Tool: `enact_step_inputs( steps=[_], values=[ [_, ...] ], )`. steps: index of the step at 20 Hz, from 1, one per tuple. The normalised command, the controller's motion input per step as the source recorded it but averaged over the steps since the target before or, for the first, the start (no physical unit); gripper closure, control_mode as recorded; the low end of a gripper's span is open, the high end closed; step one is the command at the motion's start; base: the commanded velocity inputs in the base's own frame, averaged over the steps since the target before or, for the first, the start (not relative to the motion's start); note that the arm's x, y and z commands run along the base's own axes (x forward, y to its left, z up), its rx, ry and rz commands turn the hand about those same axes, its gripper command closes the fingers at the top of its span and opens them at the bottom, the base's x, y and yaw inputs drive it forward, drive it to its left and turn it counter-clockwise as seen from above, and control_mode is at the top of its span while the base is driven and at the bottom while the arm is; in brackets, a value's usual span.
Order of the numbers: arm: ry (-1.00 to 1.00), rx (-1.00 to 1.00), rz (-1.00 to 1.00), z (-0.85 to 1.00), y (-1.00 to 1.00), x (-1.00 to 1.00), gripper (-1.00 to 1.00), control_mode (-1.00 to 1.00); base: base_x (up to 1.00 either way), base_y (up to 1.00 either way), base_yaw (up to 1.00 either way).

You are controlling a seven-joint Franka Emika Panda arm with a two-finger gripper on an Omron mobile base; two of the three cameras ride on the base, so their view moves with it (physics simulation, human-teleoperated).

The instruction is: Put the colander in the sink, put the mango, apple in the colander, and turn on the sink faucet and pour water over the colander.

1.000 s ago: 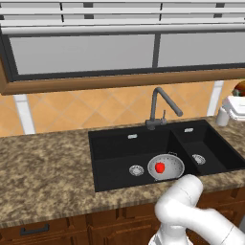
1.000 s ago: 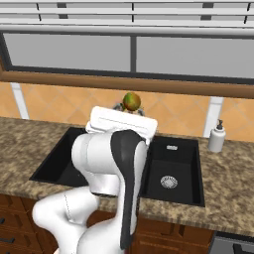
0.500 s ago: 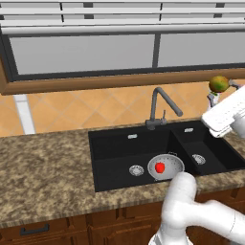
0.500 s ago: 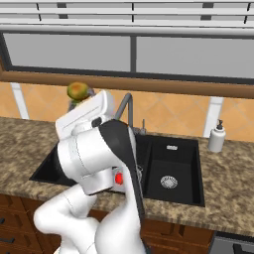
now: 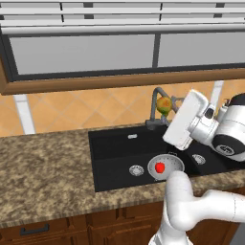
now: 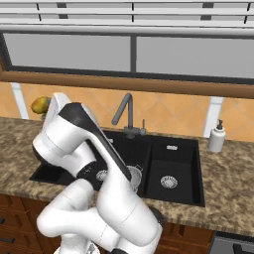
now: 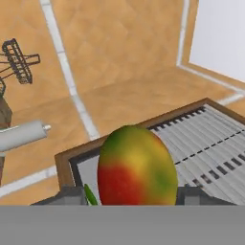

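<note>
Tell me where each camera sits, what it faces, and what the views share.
Left base view: behind the arm's left, looking forward and down at the sink, the colander with the apple; arm at right.
Right base view: behind its right, facing the sink faucet; arm fills the left.
Hand view: on the hand, looking along the gripper past the mango toward the window.
Shared: the mango appears in all three.

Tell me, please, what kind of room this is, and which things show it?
It looks like a rendered home kitchen. A black double sink is set into a speckled stone counter, a bent dark faucet stands behind it, and wooden cabinets run below, under a wide window.
</note>
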Motion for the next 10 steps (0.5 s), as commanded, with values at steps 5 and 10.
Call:
enact_step_inputs(
  steps=[5, 10],
  values=[
    [0.25, -0.80, -0.21, 0.01, -0.03, 0.01, 1.00, -1.00, 0.00, 0.00, 0.00],
    [0.30, -0.81, -0.30, 0.07, -0.31, 0.18, 1.00, -1.00, 0.00, 0.00, 0.00]
  ],
)
